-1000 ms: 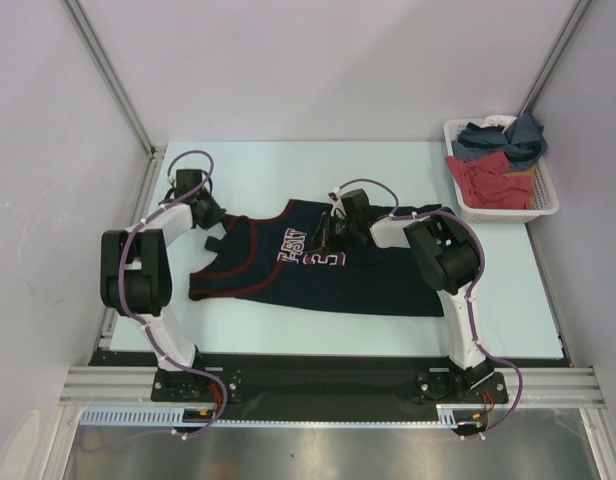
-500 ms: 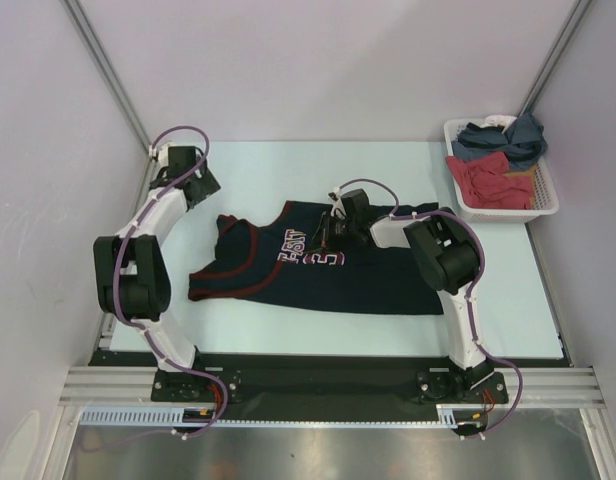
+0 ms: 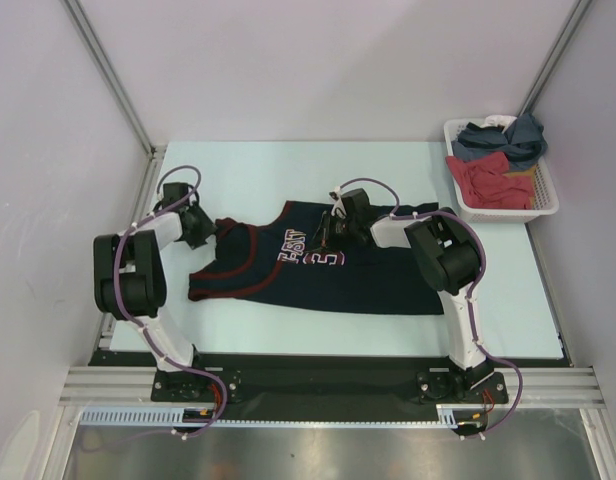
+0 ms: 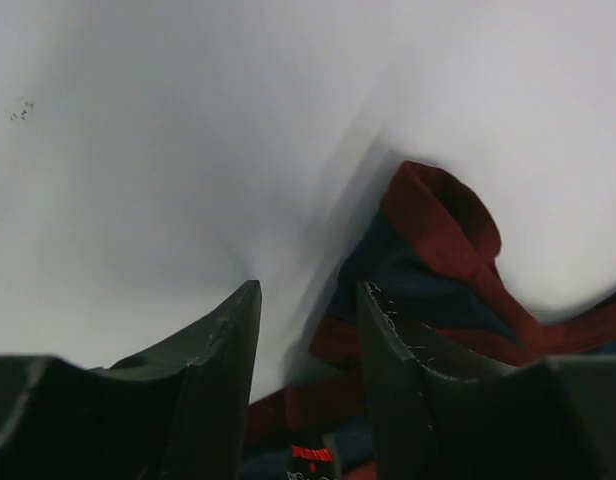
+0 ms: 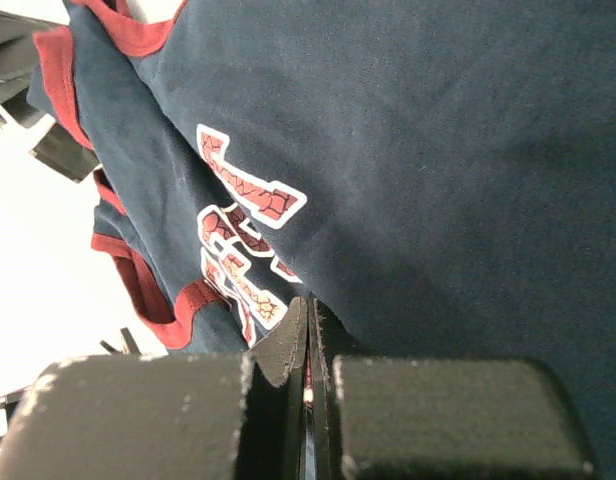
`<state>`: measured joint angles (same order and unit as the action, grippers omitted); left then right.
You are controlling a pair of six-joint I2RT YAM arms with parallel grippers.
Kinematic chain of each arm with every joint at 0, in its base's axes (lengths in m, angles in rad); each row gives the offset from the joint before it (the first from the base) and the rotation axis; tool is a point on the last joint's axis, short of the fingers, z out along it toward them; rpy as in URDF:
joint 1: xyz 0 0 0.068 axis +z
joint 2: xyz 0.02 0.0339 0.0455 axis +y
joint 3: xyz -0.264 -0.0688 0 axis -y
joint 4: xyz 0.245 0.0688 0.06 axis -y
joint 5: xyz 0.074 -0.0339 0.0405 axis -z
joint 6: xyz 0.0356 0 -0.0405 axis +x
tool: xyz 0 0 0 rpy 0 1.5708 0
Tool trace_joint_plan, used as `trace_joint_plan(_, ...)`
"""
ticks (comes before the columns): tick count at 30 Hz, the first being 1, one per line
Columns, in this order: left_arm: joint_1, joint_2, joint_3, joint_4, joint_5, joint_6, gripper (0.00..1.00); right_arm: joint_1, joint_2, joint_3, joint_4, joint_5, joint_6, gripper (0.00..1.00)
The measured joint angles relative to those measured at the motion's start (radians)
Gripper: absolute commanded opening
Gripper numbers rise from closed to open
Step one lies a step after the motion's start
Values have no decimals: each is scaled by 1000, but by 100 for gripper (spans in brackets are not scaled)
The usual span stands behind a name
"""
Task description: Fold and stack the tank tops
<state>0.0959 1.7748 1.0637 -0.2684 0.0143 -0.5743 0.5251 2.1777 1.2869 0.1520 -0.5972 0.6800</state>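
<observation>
Navy tank top (image 3: 318,272) lies spread on the table (image 3: 388,170), right gripper (image 3: 326,232) closed at its lettering, while the left gripper (image 4: 308,330), jaws apart, has returned to the ten-o'clock strap (image 4: 438,215), likely regrasping to fold.

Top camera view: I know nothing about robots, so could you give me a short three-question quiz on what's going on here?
1. True or false: the navy tank top lies inside the white basket.
2. Which hand has its fingers shut? A) left hand B) right hand C) both
3. Fill in: the trim along the tank top's edges is ___.

Key: 1 false, it is spread on the table; 2 B; 3 red.
</observation>
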Motion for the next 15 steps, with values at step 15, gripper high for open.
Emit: trace_joint_plan(15, 15, 44, 4, 136, 159, -59, 47, 0, -3, 0, -5, 10, 0, 0)
